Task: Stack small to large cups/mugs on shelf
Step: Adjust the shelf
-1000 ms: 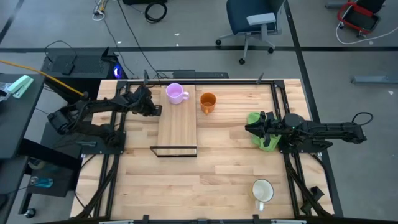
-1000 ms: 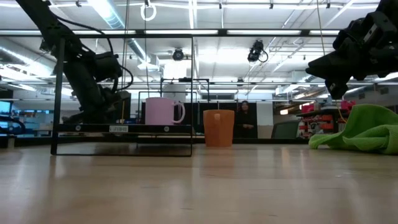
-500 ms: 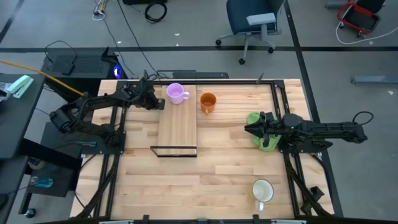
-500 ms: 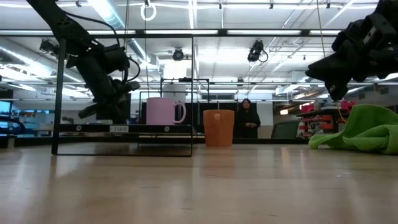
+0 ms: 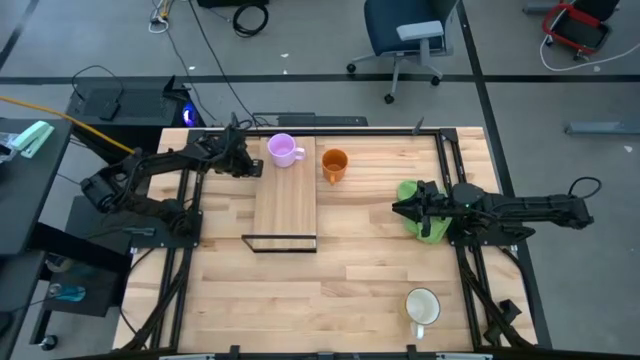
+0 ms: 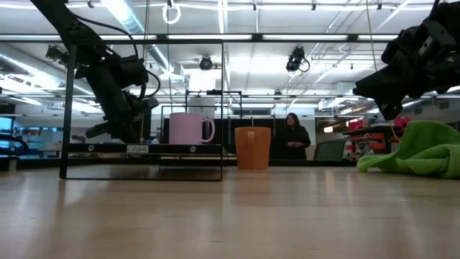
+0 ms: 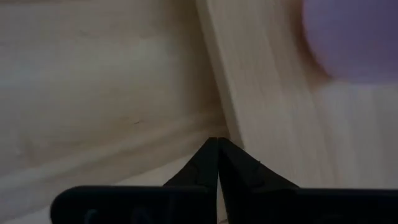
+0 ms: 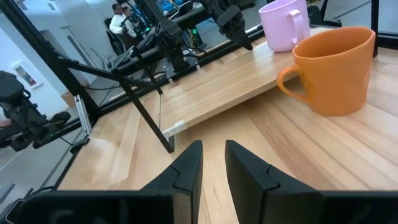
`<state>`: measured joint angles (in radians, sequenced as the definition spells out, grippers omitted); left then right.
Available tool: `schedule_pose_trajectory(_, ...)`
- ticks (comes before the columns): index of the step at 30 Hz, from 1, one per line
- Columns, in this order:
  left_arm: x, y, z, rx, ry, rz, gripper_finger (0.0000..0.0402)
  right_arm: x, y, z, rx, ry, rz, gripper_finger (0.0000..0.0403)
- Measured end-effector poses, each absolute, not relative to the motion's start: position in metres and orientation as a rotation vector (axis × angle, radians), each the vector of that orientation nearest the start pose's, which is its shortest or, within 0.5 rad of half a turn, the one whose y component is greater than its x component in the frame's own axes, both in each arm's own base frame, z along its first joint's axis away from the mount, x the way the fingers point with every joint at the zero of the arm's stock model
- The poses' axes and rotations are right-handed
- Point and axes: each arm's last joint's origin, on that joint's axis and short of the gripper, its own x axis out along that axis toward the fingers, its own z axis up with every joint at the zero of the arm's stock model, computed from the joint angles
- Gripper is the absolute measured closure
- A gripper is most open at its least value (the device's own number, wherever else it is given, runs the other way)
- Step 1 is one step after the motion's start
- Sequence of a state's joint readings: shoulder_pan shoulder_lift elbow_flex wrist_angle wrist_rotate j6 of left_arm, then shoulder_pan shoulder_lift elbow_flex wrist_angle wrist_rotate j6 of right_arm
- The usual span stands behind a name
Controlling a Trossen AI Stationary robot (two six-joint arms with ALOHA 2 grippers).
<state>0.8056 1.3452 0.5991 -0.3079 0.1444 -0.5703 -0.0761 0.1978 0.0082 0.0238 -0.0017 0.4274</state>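
Butcher-block worktop [image 5: 330, 270] in what looks like a big open lab: grey floor, an office chair [image 5: 405, 40] behind it, and a person [image 6: 293, 137] standing way back in the low view.

So the shelf [image 5: 285, 205] is a narrow light-wood board with a thin black frame, sitting toward the left-centre of the worktop. The purple mug [image 5: 282, 150] is on its far end, handle pointing right. The orange mug [image 5: 334, 165] sits on the worktop just beside that end of the shelf, not on it. The white mug [image 5: 423, 306] is well apart from both, down near the front right corner.

Left arm reaches in from the left side, bent at the elbow, and the left hand [image 5: 252, 166] is right by the shelf's far left edge, close to the purple mug but not touching it. Its wrist view shows the fingers [image 7: 205, 163] pinched completely together with nothing between them, tips aimed at the seam where the shelf edge meets the worktop, and the mug is just a purple blur at the corner.

Right arm lies stretched out low across the right side, pointing left, with the right hand [image 5: 400, 208] over the green cloth [image 5: 422, 222]. Its fingers [image 8: 186, 168] stand a little apart, a narrow gap, holding nothing. They look across the wood at the orange mug and the shelf.
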Motion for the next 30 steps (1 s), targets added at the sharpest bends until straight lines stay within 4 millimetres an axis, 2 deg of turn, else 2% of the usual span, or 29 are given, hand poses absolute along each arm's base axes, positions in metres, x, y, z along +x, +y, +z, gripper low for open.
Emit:
schedule_pose_trajectory(9, 0.172, 0.164, 0.140, -1.002, 0.803, 0.841, 0.0389, 0.108, -0.008, 0.152, 0.435, 0.147, -0.109, 0.0326)
schedule_pose_trajectory(14, 0.172, 0.164, 0.140, -0.999, 0.804, 0.838, 0.0379, 0.108, -0.008, 0.152, 0.439, 0.147, -0.109, 0.0326)
schedule_pose_trajectory(23, 0.172, 0.166, 0.140, -0.991, 0.803, 0.837, 0.0393, 0.108, -0.008, 0.152, 0.439, 0.147, -0.109, 0.0326)
schedule_pose_trajectory(30, 0.166, 0.169, 0.143, -0.981, 0.791, 0.844, 0.0368, 0.108, -0.008, 0.152, 0.440, 0.147, -0.109, 0.0326)
